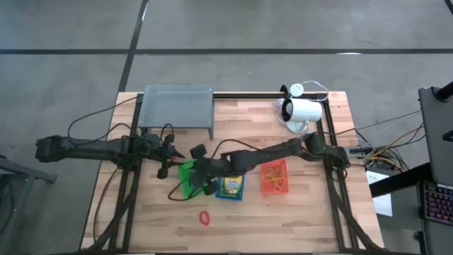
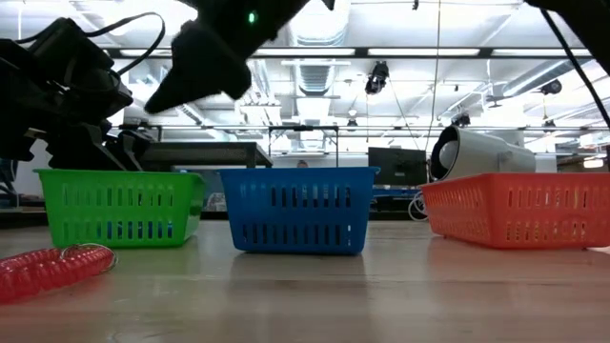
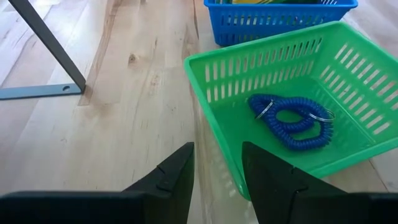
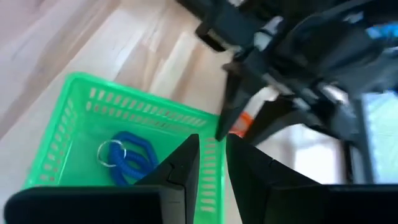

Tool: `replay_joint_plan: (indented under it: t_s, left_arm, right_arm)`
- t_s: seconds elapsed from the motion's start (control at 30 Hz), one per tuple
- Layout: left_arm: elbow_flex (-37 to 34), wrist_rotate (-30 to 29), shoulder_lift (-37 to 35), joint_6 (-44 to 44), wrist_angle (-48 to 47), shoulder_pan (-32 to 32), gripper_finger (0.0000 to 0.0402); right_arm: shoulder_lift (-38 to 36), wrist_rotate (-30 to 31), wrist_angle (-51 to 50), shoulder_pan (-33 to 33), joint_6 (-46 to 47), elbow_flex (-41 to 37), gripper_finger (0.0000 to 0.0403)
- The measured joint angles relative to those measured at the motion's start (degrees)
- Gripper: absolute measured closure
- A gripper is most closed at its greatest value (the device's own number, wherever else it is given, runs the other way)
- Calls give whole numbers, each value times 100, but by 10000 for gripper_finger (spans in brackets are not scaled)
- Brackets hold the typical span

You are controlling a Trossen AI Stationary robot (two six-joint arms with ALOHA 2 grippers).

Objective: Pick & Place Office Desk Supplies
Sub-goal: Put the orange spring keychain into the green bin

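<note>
Over the green basket: right gripper [image 4: 212, 163] hangs above the basket's rim, its fingers [image 4: 181, 167] a narrow gap apart with nothing between them.
Left of the green basket: left gripper [image 3: 217, 177] sits low at the basket's outer wall, its fingers [image 3: 171, 177] parted by a modest gap, gripping nothing.
Green basket [image 1: 186, 172]: left of centre in the high view, first in a row of three on the wooden counter [image 1: 141, 212].
Blue coil loop [image 3: 289, 118]: lies on the green basket's floor, a metal ring at each end.
Blue basket [image 1: 229, 186]: middle of the row, touching or just beside the green one; yellow-green crayon boxes [image 1: 230, 185] lie inside.
Red basket [image 1: 274, 176]: right of the blue one; thin orange rubber bands [image 1: 274, 183] lie inside.
Red coil loop [image 1: 205, 218]: alone on the counter, lower centre of the high view, well apart from the baskets.
Grey perforated rack [image 1: 177, 108]: upper left of the counter.
White cylindrical device [image 1: 303, 111]: upper right of the counter, behind the red basket.
</note>
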Motion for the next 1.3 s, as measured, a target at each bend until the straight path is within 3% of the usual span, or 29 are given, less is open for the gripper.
replay_joint_plan:
  t_s: [0.13,0.5,0.8,1.3]
  left_arm:
    - [0,0,2,0,-1,-1,263]
    - [0,0,2,0,-1,-1,263]
    - [0,0,2,0,-1,0,263]
    - [0,0,0,0,-1,1,263]
  right_arm:
    - [-166,522,-3,182,328,-78,319]
    - [-704,210,-163,639,1504,-651,321]
    - [-741,820,-74,1179,3095,-1060,325]
    - [-741,795,189,1949,3822,-1593,326]
